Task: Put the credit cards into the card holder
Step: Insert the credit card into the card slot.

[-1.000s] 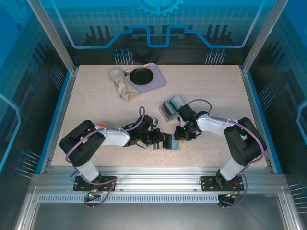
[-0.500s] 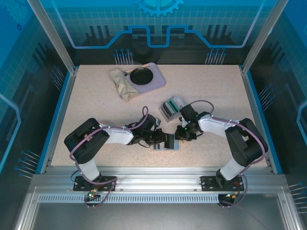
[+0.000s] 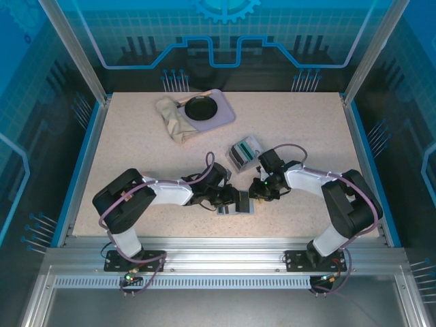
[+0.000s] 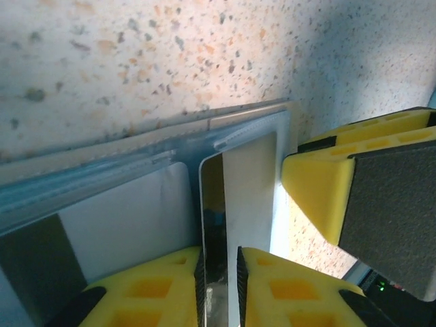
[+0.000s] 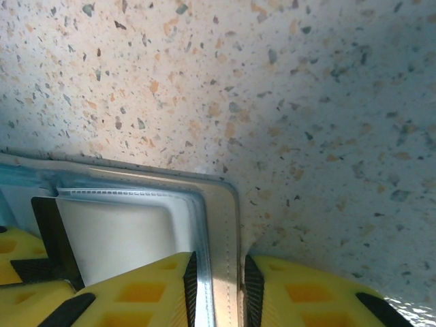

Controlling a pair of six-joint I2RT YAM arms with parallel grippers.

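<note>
Card holder lying open on the table near its front edge; left gripper slightly parted astride a credit card partly in its pocket; right gripper parted astride the holder's rim; beyond, grey tray of upright cards

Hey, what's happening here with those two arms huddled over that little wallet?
The robot is loading cards into the card holder. Its right gripper is parted astride the holder's edge, while the left gripper has a white card between its fingers, its far end at a pocket's mouth. More cards wait upright in a grey tray behind.
</note>
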